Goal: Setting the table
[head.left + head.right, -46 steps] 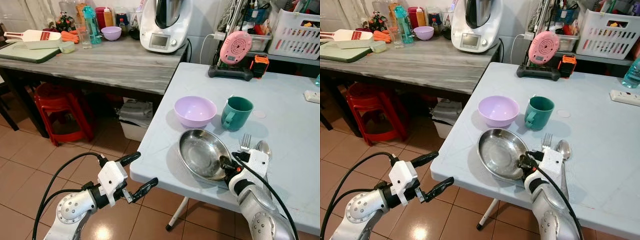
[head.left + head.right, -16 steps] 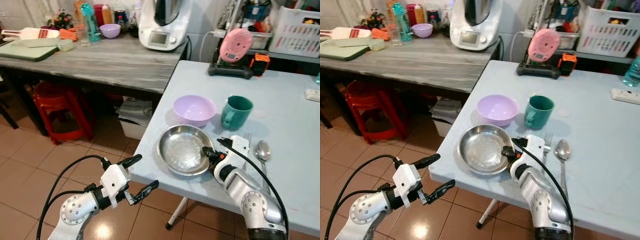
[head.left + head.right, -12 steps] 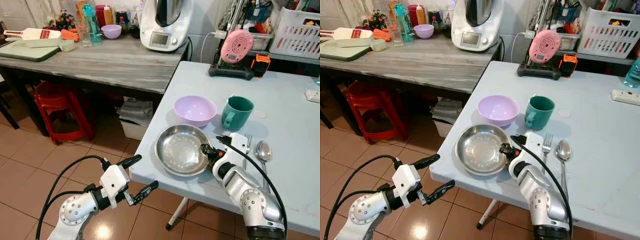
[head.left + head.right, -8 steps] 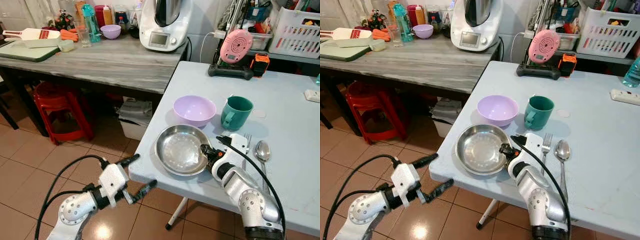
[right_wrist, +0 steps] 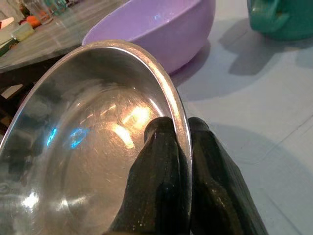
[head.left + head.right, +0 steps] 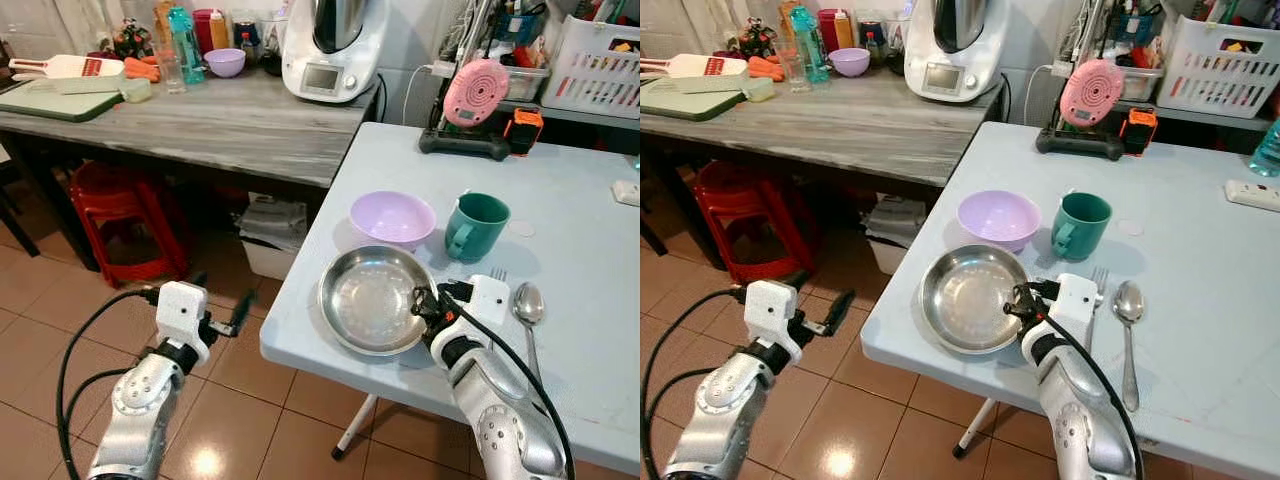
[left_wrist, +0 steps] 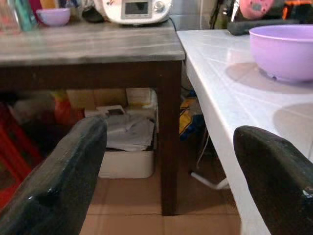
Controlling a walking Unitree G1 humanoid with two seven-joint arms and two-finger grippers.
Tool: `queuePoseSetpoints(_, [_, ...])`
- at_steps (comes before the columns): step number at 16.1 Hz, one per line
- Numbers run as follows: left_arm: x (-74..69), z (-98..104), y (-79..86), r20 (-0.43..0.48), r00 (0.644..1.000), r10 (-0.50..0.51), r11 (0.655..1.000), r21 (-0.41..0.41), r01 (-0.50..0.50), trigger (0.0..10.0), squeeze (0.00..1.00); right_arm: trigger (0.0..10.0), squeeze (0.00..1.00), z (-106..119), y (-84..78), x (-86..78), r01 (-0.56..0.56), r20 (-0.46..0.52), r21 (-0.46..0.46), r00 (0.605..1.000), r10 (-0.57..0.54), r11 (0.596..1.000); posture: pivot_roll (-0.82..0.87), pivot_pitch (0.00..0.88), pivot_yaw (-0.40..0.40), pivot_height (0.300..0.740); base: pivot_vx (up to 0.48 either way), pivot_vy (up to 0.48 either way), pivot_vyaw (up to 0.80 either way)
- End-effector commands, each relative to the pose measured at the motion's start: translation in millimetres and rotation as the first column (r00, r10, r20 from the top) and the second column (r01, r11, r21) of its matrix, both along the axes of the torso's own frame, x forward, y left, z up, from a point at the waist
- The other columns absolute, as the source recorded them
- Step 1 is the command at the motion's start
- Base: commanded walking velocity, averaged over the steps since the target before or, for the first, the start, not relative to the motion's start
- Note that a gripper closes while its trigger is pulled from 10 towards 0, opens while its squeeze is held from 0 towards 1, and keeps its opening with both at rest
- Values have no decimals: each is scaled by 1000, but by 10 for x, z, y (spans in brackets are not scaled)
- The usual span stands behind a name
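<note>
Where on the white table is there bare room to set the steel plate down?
Bare tabletop stretches behind the green mug toward the power strip, and right of the spoon. The near corner is crowded: purple bowl, mug, fork and spoon ring the steel plate that the right gripper pinches.

home kitchen — food processor (image 6: 330, 45) on wooden counter (image 6: 200, 125) | red stools (image 6: 125, 215) | tiled floor (image 6: 60, 310)
</note>
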State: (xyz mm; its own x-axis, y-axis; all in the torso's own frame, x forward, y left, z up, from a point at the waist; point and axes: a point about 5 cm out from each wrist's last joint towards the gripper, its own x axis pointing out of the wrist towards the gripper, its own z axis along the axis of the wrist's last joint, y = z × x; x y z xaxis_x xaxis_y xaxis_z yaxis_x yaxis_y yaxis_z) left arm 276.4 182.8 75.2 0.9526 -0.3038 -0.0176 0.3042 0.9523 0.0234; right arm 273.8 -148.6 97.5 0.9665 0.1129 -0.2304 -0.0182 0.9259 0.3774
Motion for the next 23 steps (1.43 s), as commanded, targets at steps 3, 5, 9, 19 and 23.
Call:
queuePoseSetpoints(3, [98, 36, -41, -8, 1000, 11, 1000, -28, -11, 10000, 0, 10000, 0, -29, -1, -38, -9, 10, -63, 1000, 10, 998, 30, 0, 9, 740, 0, 334, -533])
queuePoseSetpoints(5, [113, 41, -49, -9, 1000, 9, 999, -34, -9, 10000, 0, 10000, 0, -17, -18, -21, -1, 21, -75, 1000, 2, 997, 26, 0, 11, 740, 0, 396, -800])
queuePoseSetpoints(9, [128, 26, -81, -16, 1000, 1, 999, -51, -2, 10000, 0, 10000, 0, -14, -31, -10, 14, 34, -78, 999, -11, 997, 18, 0, 13, 740, 0, 416, -508])
queuePoseSetpoints(19, [169, 34, -102, -6, 1000, 6, 998, -66, -6, 10000, 0, 10000, 0, 43, -41, 15, 17, 85, -111, 996, -7, 994, 13, 0, 9, 740, 0, 437, -41])
queuePoseSetpoints(23, [169, 33, -110, -10, 1000, 12, 996, -84, -13, 10000, 0, 10000, 0, 49, -118, 0, 30, 91, -125, 996, -19, 992, 6, 0, 13, 740, 0, 447, 0])
